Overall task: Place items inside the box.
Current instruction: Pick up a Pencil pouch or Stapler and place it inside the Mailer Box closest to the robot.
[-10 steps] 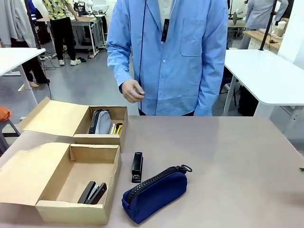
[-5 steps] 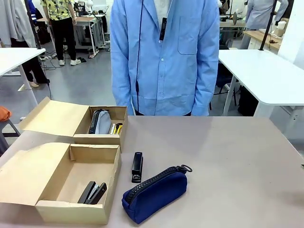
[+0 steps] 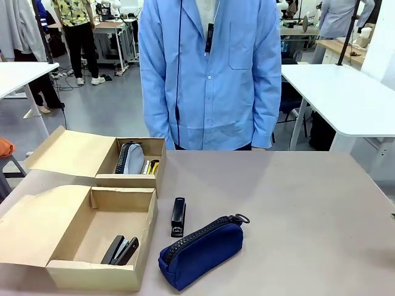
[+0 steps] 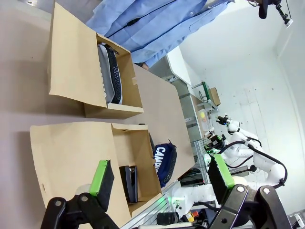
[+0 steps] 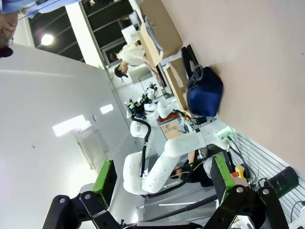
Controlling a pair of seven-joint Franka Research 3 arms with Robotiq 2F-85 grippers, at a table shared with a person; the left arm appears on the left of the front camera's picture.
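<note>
Pouch (image 3: 200,250): navy, zipped, lying on the table (image 3: 296,203) near the near edge, just right of the near box (image 3: 143,243). Zip pull points far-right. Not in any box.

Stapler (image 3: 178,216): black, flat on the table, just far of the pouch's left end, long axis running near-far. It sits between the pouch and the far box (image 3: 129,180), right of the near box's far-right corner.

Near box: open, flap laid out flat to the left. The boxed stapler (image 3: 114,250) lies in its near-right corner with another dark item against it; can't tell what that is. Rest of the floor bare. The box's right wall stands between the pouch and the inside.

Far box: open, flap out to the left, touching the near box's far wall. Holds a grey pouch (image 3: 131,158) on edge at the left and a knife (image 3: 153,166) with yellow on it at the right.

Person (image 3: 210,74) in a blue shirt stands at the far edge, centre.

Left gripper (image 4: 161,175): jaws wide apart, nothing between them, well above the table; both boxes, boxed stapler and pouch lie beyond it.

Right gripper (image 5: 163,174): jaws wide apart, empty, well apart from the pouch and stapler.
</note>
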